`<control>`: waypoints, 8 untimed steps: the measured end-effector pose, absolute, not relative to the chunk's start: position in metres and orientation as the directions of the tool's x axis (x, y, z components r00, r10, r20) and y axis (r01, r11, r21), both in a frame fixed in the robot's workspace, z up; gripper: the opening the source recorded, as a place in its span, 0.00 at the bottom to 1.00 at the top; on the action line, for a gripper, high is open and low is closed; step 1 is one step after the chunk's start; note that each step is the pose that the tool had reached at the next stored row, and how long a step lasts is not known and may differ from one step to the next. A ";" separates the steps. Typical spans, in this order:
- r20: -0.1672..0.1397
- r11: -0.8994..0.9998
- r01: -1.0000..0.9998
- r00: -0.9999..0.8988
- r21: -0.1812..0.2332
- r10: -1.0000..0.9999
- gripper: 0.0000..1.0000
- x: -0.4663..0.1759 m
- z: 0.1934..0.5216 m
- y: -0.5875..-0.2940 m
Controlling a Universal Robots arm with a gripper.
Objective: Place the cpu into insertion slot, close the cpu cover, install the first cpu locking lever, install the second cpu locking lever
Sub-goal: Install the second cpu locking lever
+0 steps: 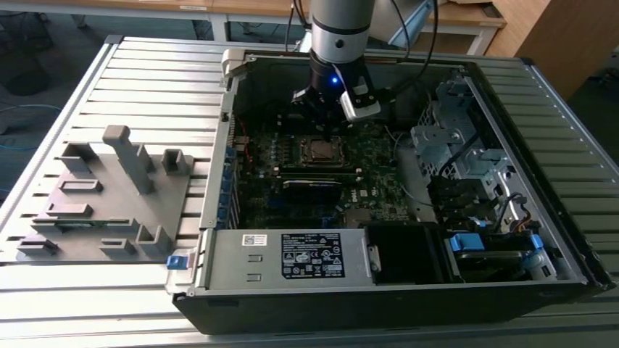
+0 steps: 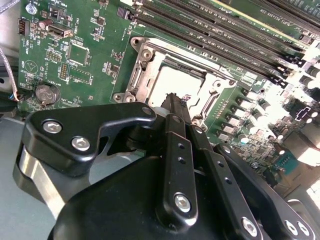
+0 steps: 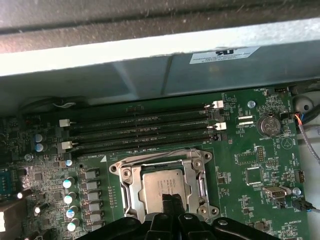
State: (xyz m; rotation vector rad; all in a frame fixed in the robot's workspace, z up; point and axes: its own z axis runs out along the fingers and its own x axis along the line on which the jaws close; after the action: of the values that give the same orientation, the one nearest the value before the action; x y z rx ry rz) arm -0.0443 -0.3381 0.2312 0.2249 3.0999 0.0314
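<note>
In both wrist views, the black gripper (image 2: 175, 102), clenched on nothing, hangs above the silvery-tan square cpu (image 3: 161, 186) seated under the silver metal cpu cover (image 3: 126, 187), mid-frame.

Exterior view looks down from afar; both wrist views closely share the insertion slot (image 2: 176, 87) (image 3: 167, 187).

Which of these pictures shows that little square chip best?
The first wrist view: the cpu lies framed by the cpu cover. In the second wrist view glare whitens it; in the exterior view it is small.
</note>
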 end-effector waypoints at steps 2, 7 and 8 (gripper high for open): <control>-0.032 0.989 0.144 -0.989 0.023 0.145 0.10 -0.044 0.232 -0.338; -0.032 0.989 0.144 -0.989 0.023 0.145 0.10 -0.044 0.233 -0.338; -0.032 0.989 0.144 -0.989 0.023 0.145 0.10 -0.044 0.233 -0.338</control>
State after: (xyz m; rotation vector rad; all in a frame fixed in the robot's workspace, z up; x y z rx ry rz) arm -0.0443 -0.3380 0.2328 0.2250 3.0996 0.0322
